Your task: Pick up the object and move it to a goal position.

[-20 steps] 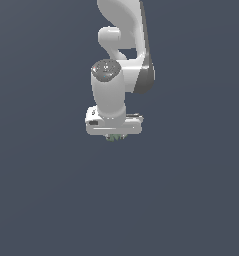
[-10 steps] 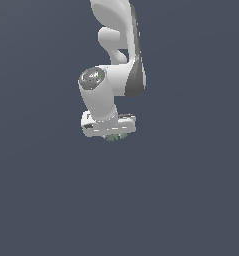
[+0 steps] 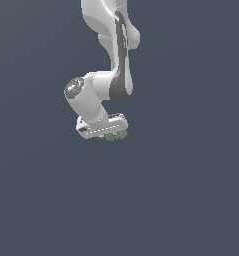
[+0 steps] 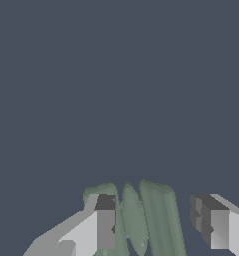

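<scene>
Gripper (image 3: 115, 136) hangs under the white arm (image 3: 116, 60) w/ the sage-green object (image 3: 116, 136) poking out at its 6 o'clock, no surface seen beneath. In wrist view the object (image 4: 146, 220) sits only partly between the open fingers (image 4: 105, 222): one finger overlaps its left slab, the other shows a gap, so the pincer isn't clamped on it yet. Risk, imo: contact on one side only plus ridged slabs means poor seating; a quick swing twd the goal could twist it loose & drop it. No goal marker in view.
</scene>
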You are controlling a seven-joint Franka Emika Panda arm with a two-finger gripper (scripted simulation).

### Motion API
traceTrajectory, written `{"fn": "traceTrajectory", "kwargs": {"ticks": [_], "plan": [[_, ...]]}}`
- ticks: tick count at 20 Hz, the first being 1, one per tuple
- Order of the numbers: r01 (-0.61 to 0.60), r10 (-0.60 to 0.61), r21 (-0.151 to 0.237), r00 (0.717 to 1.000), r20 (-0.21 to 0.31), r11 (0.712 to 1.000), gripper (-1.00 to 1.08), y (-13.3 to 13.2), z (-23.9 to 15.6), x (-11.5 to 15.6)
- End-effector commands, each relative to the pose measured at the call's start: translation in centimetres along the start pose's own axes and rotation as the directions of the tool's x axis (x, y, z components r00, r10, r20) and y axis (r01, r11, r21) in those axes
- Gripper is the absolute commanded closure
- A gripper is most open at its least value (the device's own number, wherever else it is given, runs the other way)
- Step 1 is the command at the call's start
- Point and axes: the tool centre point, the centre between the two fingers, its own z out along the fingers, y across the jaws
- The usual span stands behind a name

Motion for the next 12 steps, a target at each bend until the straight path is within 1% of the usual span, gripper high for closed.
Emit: {"fn": "traceTrajectory", "kwargs": {"ticks": [1,6,12], "plan": [[0.015,-0.015,0.040,1.000,-0.003,0.999,-0.20,0.5,0.6,-0.7],[0.044,-0.042,0.116,0.999,-0.020,0.992,-0.20,1.5,1.8,-2.0],[0.079,-0.069,0.200,0.996,-0.057,0.977,-0.20,2.5,3.1,-3.5]]}}
